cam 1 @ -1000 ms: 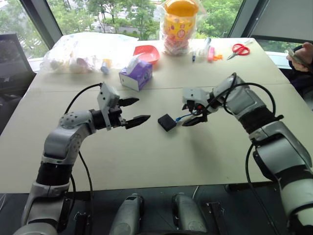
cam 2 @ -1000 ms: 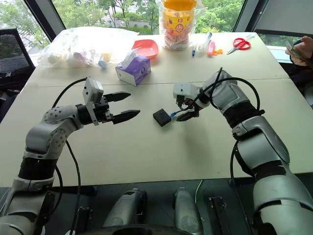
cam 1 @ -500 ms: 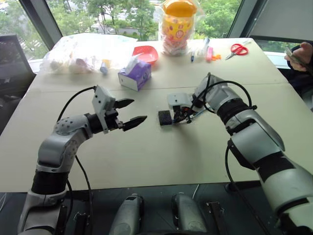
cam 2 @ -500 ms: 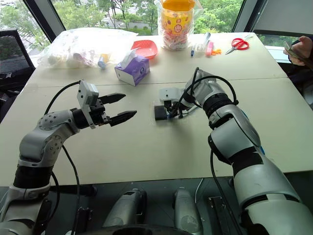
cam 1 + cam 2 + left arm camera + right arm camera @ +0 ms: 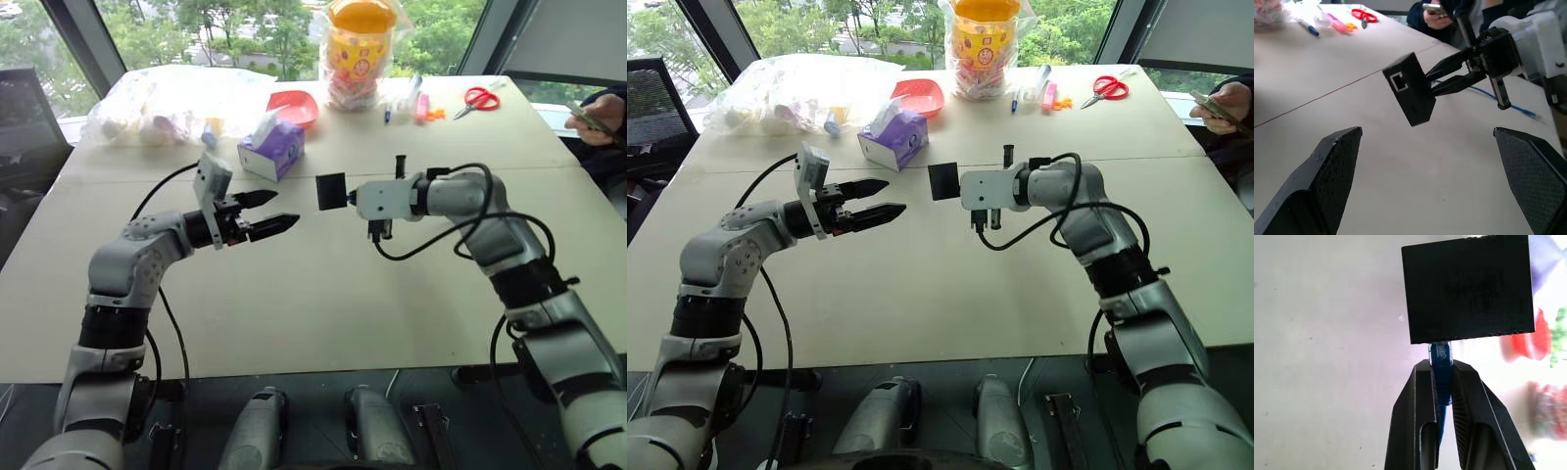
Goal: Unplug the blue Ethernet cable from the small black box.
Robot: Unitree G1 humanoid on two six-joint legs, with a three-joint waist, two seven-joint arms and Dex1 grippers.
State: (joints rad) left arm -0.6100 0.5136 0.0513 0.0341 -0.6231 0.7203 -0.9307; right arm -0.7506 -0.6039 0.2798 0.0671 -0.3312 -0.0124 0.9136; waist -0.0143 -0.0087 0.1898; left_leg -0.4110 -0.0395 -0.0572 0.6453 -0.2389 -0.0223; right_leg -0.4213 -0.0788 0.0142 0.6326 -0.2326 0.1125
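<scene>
The small black box (image 5: 331, 191) hangs in the air above the table, carried by its plug. My right gripper (image 5: 1441, 368) is shut on the blue Ethernet cable (image 5: 1441, 382) just behind the clear plug, which sits in the box (image 5: 1469, 289). The left wrist view shows the box (image 5: 1410, 90) tilted, with an empty port facing me and the right gripper's fingers (image 5: 1457, 61) behind it. More blue cable (image 5: 1520, 108) trails over the table. My left gripper (image 5: 281, 209) is open, level, a short way to the left of the box and pointing at it.
A purple tissue box (image 5: 272, 149), a red bowl (image 5: 294, 106) and a clear bag of items (image 5: 157, 103) stand at the back left. A yellow jar (image 5: 358, 49), pens (image 5: 411, 98) and scissors (image 5: 480, 97) are at the back. A person's hand with a phone (image 5: 598, 113) is at the far right.
My right gripper shut on the cable beside the box, then rose and swung left, lifting the box off the table. My left gripper rolled a little and stayed open.
</scene>
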